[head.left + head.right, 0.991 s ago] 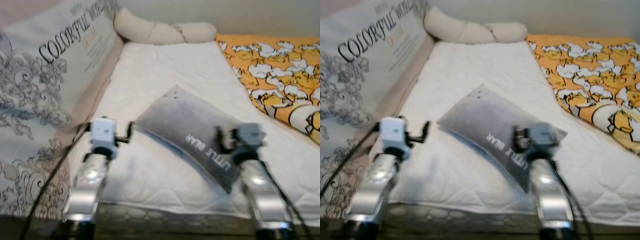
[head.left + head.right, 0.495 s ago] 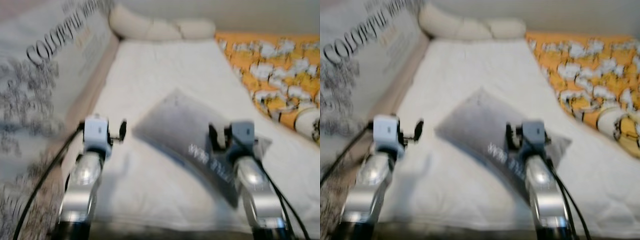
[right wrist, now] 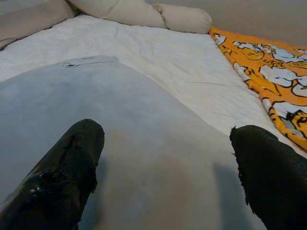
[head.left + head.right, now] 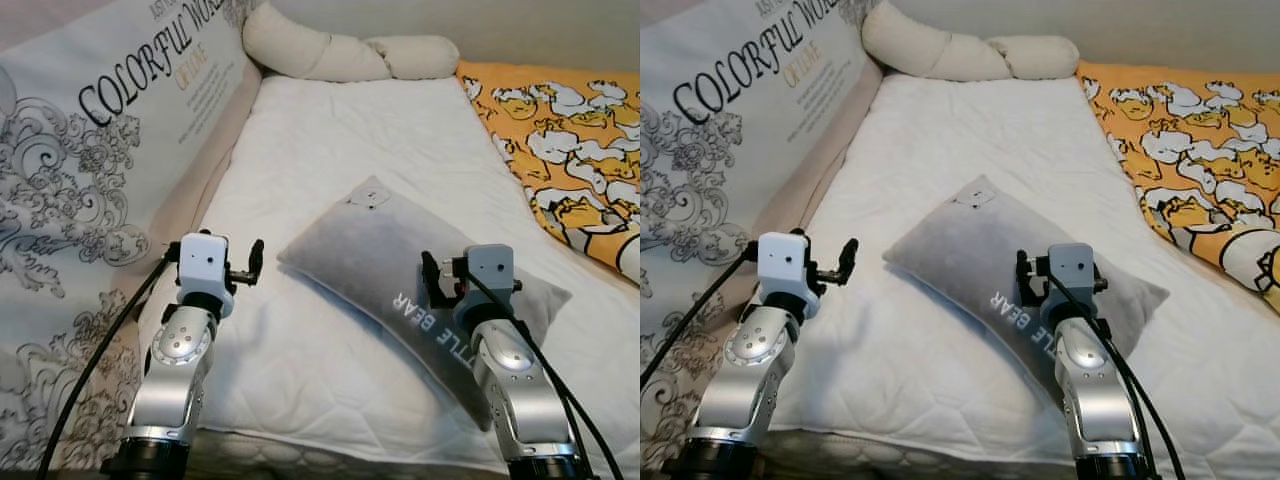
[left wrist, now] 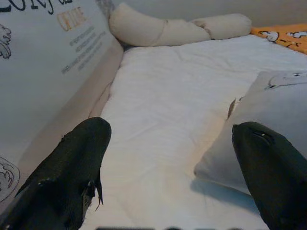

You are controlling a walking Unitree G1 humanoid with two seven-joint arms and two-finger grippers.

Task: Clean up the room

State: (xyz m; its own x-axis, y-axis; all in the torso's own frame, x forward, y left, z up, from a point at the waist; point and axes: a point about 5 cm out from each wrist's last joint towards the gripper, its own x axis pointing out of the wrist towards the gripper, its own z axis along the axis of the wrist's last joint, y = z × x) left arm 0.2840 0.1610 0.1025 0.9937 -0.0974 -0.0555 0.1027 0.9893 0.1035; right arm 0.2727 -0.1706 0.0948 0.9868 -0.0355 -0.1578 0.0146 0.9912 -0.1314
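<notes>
- Left eye view shows a grey pillow (image 4: pixel 400 260) lying flat on the white mattress (image 4: pixel 350 130) of a bed, printed with "LITTLE BEAR"; its long axis runs diagonally, from a far corner toward the robot's left down to a near corner by the right arm
- the right hand (image 3: pixel 163 167) hovers directly over the near half of the pillow, fingers spread wide with grey fabric between them; whether the fingertips touch the cover I cannot tell
- the left hand (image 5: pixel 168 167) is also spread wide, held over bare mattress just beside the pillow's left edge; the pillow lies to its right, not under it
- so the right hand is the nearer of the two; by my judgement a grasp would fall to it, or to both hands closing in from either side across the pillow's short axis
- a long cream bolster (image 4: pixel 340 55) rests at the head of the bed; an orange duck-print quilt (image 4: pixel 560 130) covers the right side; a printed cushion (image 4: pixel 100 170) stands along the left
</notes>
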